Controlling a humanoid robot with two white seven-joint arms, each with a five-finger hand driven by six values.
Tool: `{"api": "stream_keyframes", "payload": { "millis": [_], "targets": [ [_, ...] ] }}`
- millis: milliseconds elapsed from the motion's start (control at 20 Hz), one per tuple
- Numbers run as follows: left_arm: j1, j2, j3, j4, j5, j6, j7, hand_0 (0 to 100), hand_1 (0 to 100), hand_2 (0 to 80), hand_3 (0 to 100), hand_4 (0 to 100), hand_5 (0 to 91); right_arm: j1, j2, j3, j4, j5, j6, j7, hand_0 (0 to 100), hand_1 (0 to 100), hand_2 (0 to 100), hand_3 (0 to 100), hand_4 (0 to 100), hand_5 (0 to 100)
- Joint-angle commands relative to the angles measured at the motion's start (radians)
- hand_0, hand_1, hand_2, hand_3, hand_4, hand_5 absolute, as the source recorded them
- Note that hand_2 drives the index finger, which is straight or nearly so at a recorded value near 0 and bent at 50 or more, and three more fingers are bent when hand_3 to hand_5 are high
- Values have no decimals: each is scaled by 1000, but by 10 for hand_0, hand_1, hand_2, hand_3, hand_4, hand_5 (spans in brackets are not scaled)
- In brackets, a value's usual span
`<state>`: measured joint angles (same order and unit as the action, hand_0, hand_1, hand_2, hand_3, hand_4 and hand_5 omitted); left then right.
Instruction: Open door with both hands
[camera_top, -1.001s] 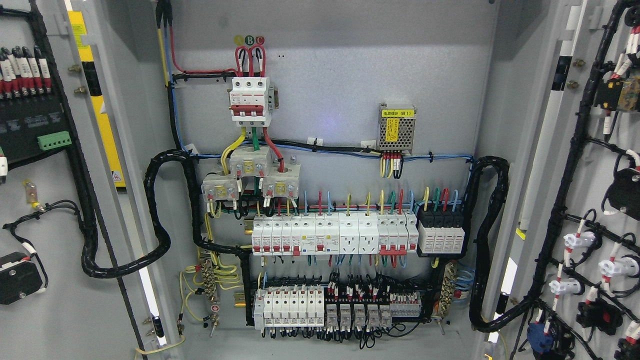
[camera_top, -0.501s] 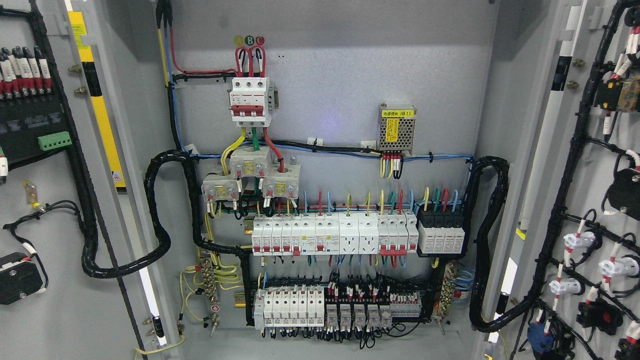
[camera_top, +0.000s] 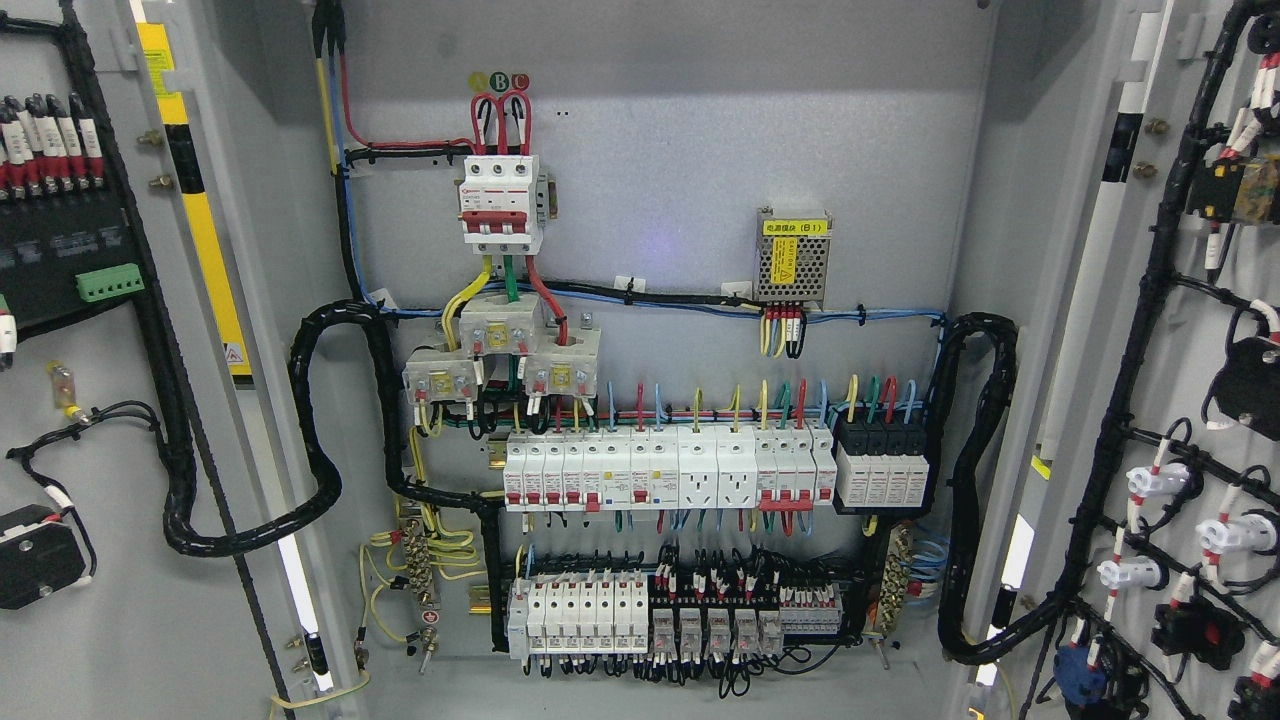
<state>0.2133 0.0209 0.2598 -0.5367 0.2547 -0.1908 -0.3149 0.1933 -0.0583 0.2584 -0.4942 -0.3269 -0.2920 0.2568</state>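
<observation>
Hands out of frame, state unknowable. No change over the last second: left door (camera_top: 90, 620) and right door (camera_top: 1200, 380) swung wide, breaker panel (camera_top: 650, 300) exposed. Opening probably complete.

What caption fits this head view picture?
Both cabinet doors stand open, showing breakers and wiring; no robot hand in view.

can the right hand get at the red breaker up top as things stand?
Probably yes: both doors, left and right, are swung wide, and nothing blocks the red breaker. Neither hand is in view, so reach is unconfirmed.
</observation>
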Motion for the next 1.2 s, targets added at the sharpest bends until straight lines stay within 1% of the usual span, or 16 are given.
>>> {"api": "stream_keyframes", "payload": {
  "millis": [0,100,200,250,300,350,401,501,701,751,901,1001,1051,1152],
  "targets": [
    [-12,5,-65,417,-3,8,94,120,556,0,0,0,0,-28,61,-19,325,0,132,-2,0,500,40,0,0,0],
    [-14,8,-91,417,-8,11,94,120,556,0,0,0,0,-55,67,-28,356,0,197,-2,0,500,40,0,0,0],
    [-14,28,-180,422,-44,11,94,120,556,0,0,0,0,-84,78,-42,399,0,205,-7,0,500,40,0,0,0],
    [-14,36,-242,422,-72,7,92,120,556,0,0,0,0,-97,78,-51,410,0,208,-30,0,500,40,0,0,0],
    [-15,40,-284,417,-81,4,94,120,556,0,0,0,0,-103,78,-63,411,0,218,-66,0,500,40,0,0,0],
    [-22,42,-304,416,-83,2,94,120,556,0,0,0,0,-106,78,-74,410,0,235,-103,0,500,40,0,0,0],
    [-31,44,-307,416,-83,2,92,120,556,0,0,0,0,-107,77,-79,402,0,249,-119,0,500,40,0,0,0],
    [-43,41,-309,414,-88,8,92,120,556,0,0,0,0,-110,77,-79,396,0,252,-120,0,500,40,0,0,0],
    [-42,37,-306,417,-77,7,89,120,556,0,0,0,0,-114,77,-73,379,15,252,-122,0,500,40,0,0,0],
    [-42,36,-306,417,-81,8,80,120,556,0,0,0,0,-114,77,-73,376,35,251,-122,0,500,40,0,0,0],
    [-43,30,-309,419,-86,27,30,120,556,0,0,0,0,-114,77,-74,375,65,247,-126,0,500,40,0,0,0],
    [-49,31,-309,419,-86,71,34,120,556,0,0,0,0,-114,77,-76,378,65,246,-129,0,500,40,0,0,0],
    [-54,31,-309,419,-86,83,45,120,556,0,0,0,0,-114,75,-77,379,65,246,-129,0,500,40,0,0,0],
    [-57,33,-309,417,-88,83,107,120,556,0,0,0,0,-114,72,-77,381,65,243,-129,0,500,40,0,0,0]
  ]
}}
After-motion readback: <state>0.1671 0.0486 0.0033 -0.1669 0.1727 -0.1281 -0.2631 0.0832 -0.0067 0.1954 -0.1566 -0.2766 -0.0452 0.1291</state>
